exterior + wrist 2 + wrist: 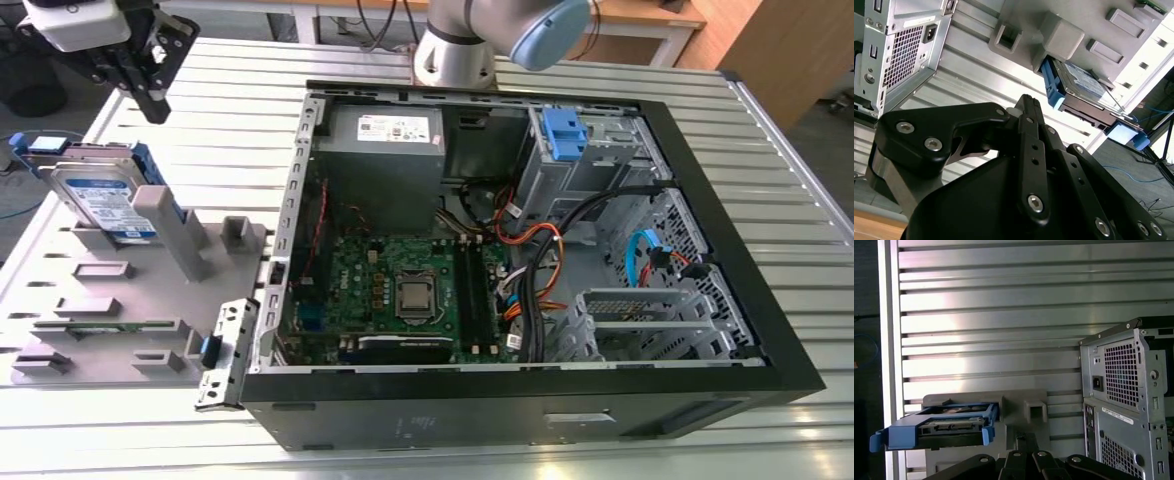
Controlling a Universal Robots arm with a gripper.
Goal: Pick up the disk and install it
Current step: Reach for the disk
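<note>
gripper (152,103): closed on nothing, apart from the disk (110,205)
disk: upright in grey fixture (94,300), near tabletop (240,100) edge

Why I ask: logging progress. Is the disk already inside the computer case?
No, the disk stands in the grey fixture outside the computer case.

A robot arm (454,50) of smooth silver-grey tube has a rounded pale blue joint cap (550,30). Its matte black gripper (151,98), joined to a white housing (74,22), is built from flat bars pinned with silver hex-socket screws (1035,201).
</note>
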